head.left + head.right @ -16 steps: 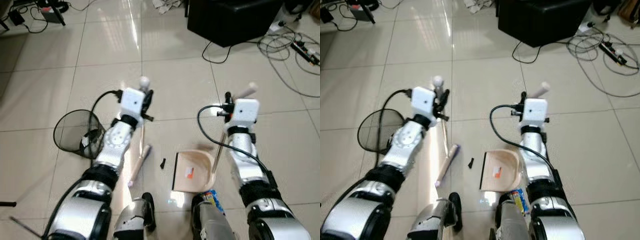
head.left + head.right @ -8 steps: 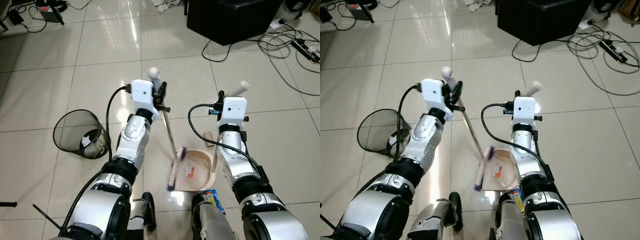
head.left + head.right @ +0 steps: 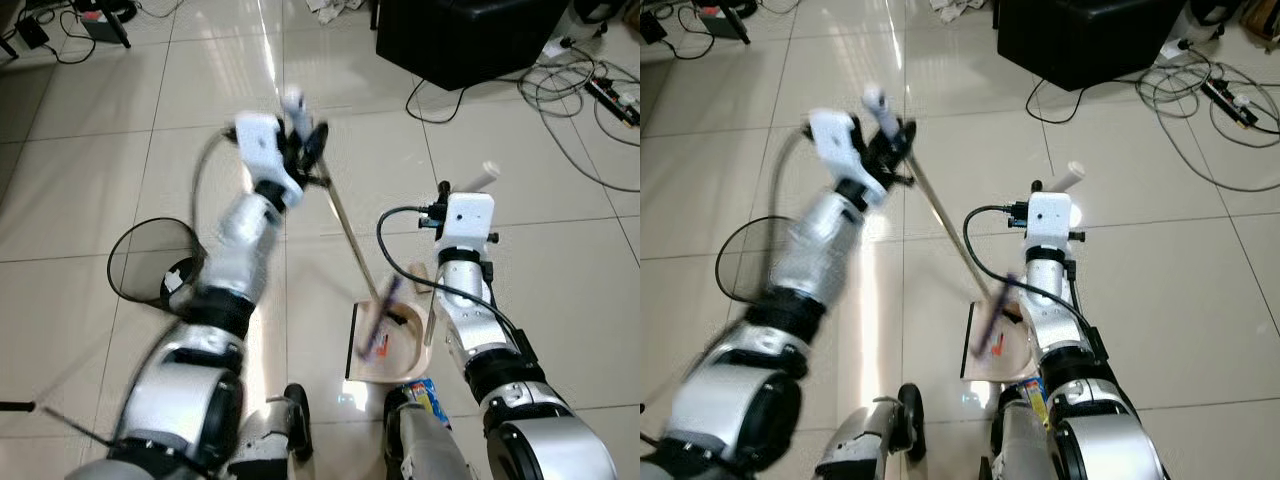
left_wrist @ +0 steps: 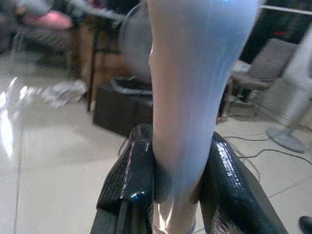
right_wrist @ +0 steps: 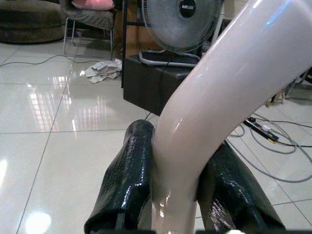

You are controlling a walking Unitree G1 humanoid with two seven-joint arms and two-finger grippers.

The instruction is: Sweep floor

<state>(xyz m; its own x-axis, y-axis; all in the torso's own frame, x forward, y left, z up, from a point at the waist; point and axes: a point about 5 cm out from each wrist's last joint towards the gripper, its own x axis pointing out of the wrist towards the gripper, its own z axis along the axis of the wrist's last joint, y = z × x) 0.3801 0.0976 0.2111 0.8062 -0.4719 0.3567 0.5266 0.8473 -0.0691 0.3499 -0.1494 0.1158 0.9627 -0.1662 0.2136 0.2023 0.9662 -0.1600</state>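
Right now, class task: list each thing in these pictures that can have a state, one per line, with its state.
Left gripper: jaws shut on the broom handle.
Right gripper: jaws shut on the dustpan handle.
Broom: slanted, brush end in the dustpan, blurred.
Dustpan: flat on the floor, holding a small black scrap.
Mesh wastebasket: upright, open-topped, with something white inside.
Standing fan: blade motion cannot be told.

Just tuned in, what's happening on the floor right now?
The robot is sweeping. Its left pincer is shut on the broom handle, with the broom head over the beige dustpan. The right pincer is shut on the dustpan's upright handle, holding the pan flat on the tiles. A black mesh wastebasket stands to the robot's left.
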